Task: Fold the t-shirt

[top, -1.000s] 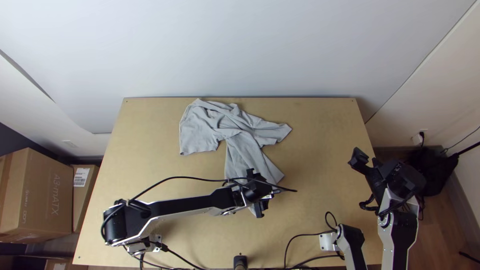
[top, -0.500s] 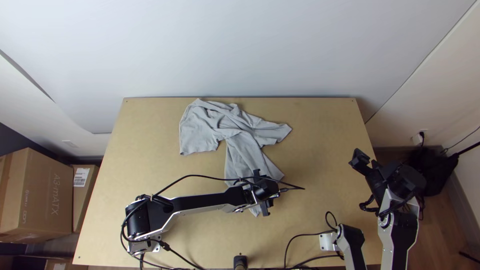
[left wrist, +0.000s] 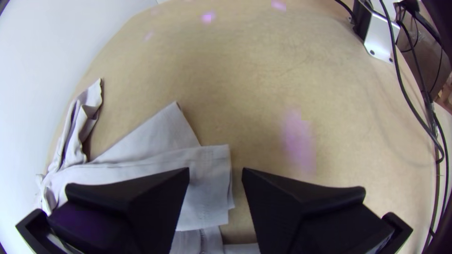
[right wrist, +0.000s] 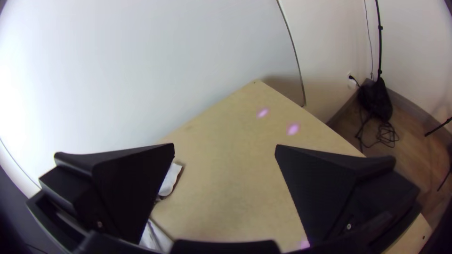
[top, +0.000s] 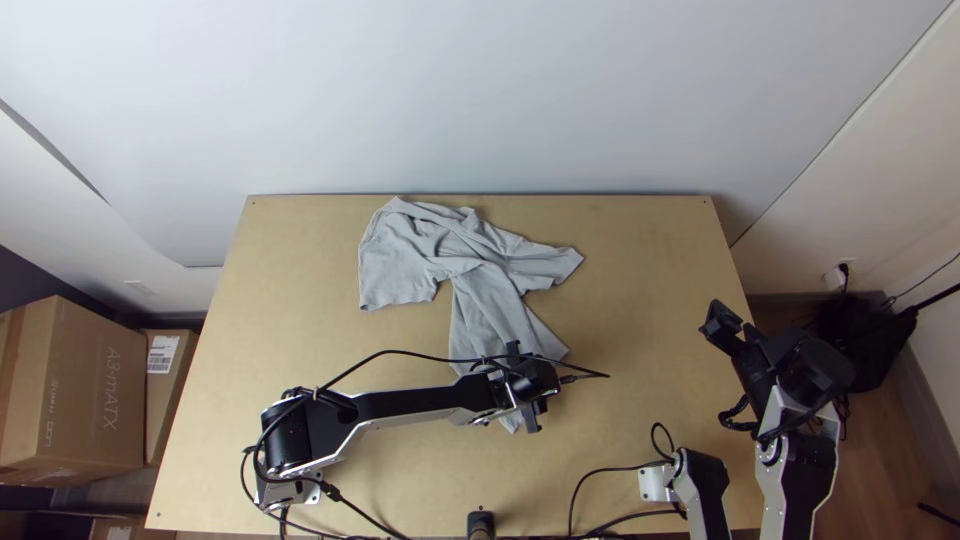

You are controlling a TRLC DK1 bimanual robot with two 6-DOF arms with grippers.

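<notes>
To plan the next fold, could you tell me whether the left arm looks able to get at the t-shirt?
Probably yes: the left gripper is over the near end of the t-shirt, its fingers open, and nothing visible seems to block the cloth.

Measured against the t-shirt (top: 488, 292), the left gripper (top: 524, 385) has shifted rightward across its near end, baring more of the near corner; the left arm's rear black joint (top: 288, 436) has swung closer to it; the right gripper (top: 738, 336) has edged slightly farther away.
</notes>
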